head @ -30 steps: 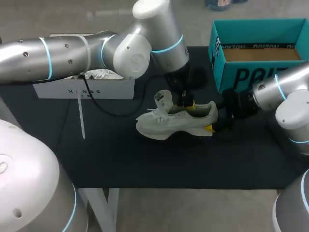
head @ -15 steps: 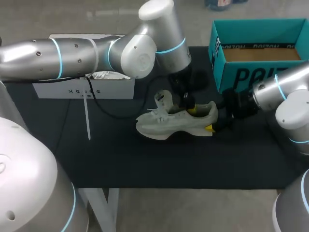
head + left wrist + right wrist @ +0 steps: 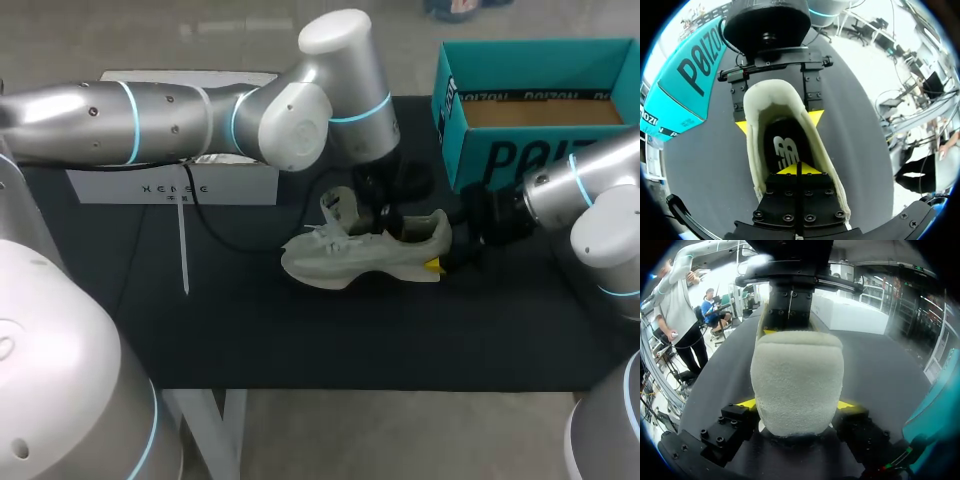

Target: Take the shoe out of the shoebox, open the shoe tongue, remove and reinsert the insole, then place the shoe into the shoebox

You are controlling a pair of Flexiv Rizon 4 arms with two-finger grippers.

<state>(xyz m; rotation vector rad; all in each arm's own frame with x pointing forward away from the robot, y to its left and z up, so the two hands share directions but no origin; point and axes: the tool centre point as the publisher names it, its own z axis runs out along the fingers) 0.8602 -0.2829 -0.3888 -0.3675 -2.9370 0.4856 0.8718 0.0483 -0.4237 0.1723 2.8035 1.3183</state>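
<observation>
Two risks: right end effector (image 3: 797, 404) clamps shoe (image 3: 365, 258) heel; left end effector (image 3: 796, 169), closed inside over insole (image 3: 785, 150), may slip off it or drag the shoe free.

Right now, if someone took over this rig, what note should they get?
Left pincer: shut, tips inside the shoe above the insole; whether it pinches the insole is unclear.
Right pincer: gripping the shoe's heel, shoe upright on the table.
Teal box far right, white box far left; which is the shoebox I cannot tell.
Done: shoe out, tongue raised.
Left: insole out and back in, then shoe into its box.
</observation>
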